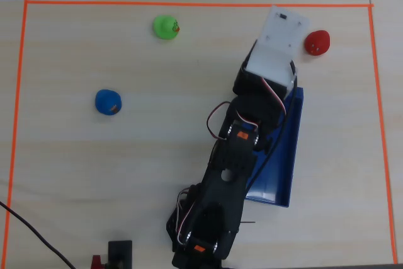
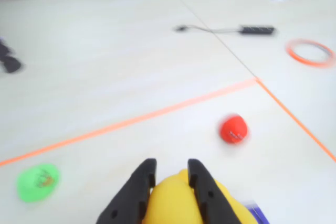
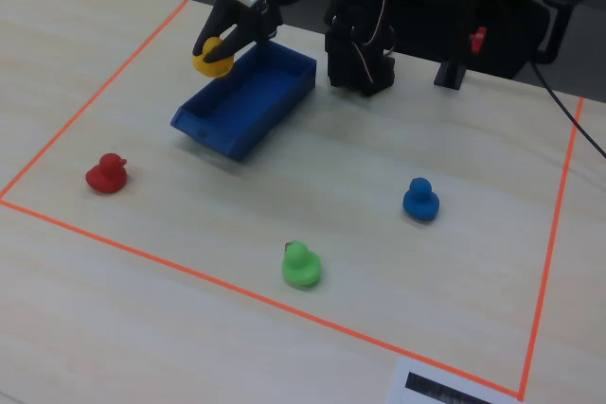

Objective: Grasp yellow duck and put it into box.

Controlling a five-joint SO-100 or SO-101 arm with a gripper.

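In the fixed view, the red duck [image 3: 106,173] is sitting at far left; next, the gripper [image 3: 214,52] is clamping the yellow duck [image 3: 212,60] in the air over the box [image 3: 244,106], while the green duck [image 3: 301,266] and blue duck [image 3: 420,200] are sitting further right.

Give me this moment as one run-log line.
phase: carry | gripper: shut on yellow duck, lifted | box: no toys seen inside | red duck, green duck, blue duck: on table
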